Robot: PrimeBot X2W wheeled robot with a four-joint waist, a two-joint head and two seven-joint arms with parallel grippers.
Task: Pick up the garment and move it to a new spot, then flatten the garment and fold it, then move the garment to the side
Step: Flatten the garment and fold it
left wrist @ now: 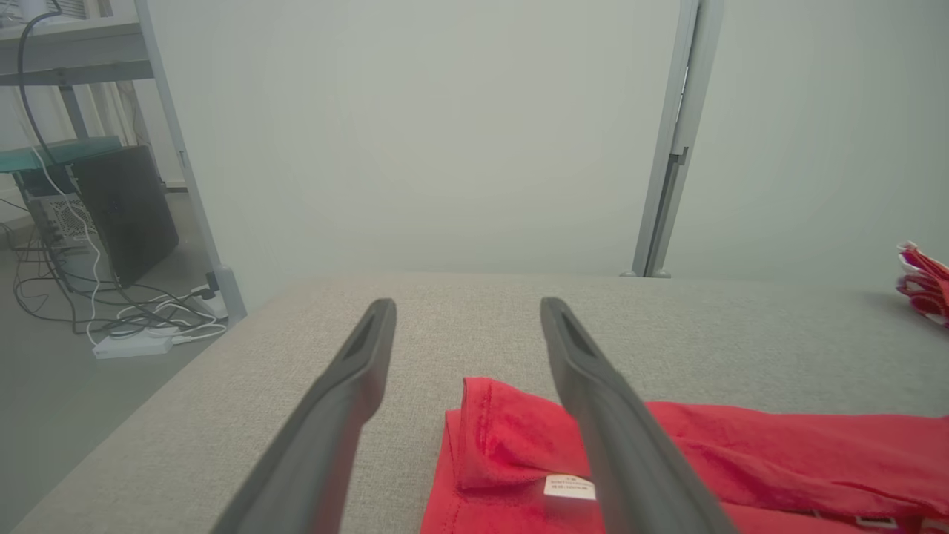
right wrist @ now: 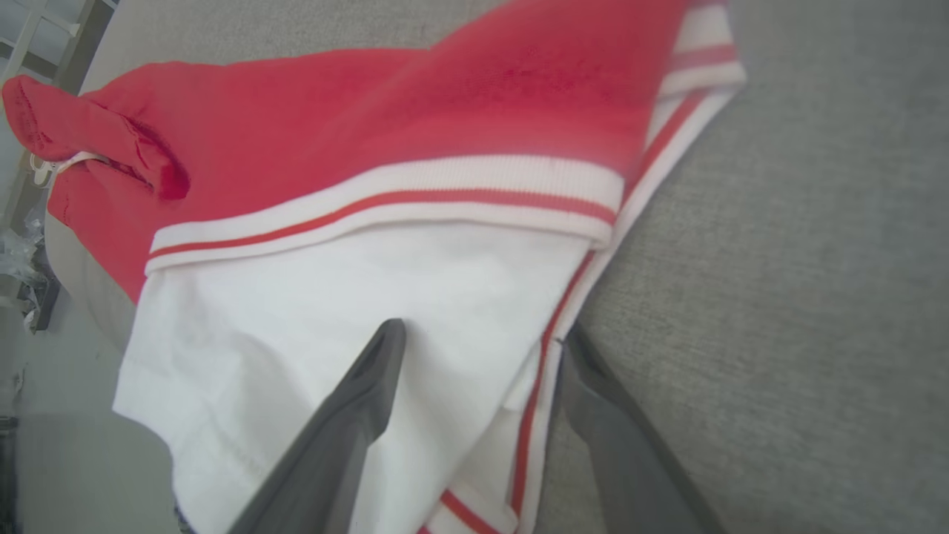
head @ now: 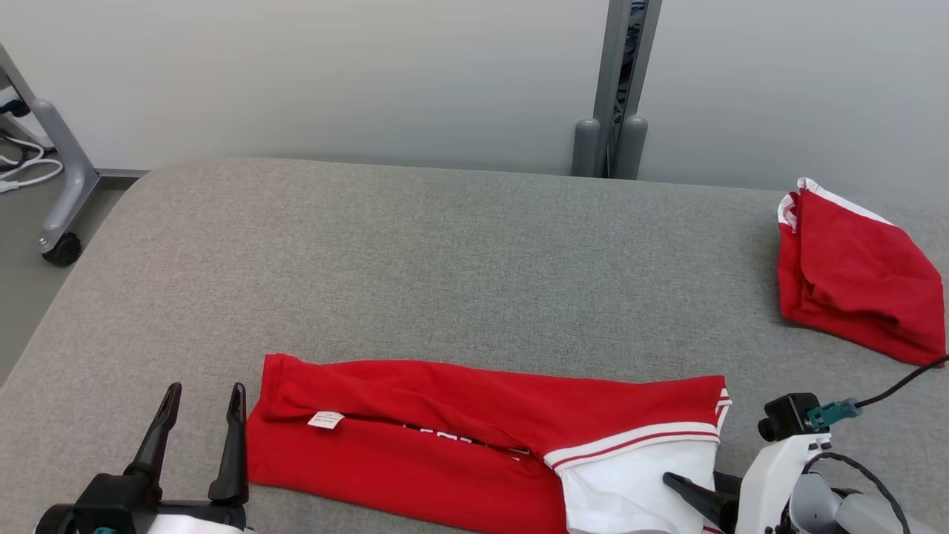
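The grey padded table carries everything. Along the table's near edge lies the garment, a red shirt folded into a long band, its white, red-striped part toward the table's near right. A second red cloth sits bunched at the table's far right edge. The left gripper hovers at the table's near left, jaws spread, holding nothing. The right gripper is at the table's near right, jaws spread astride the shirt's striped edge. A small white label shows on the shirt.
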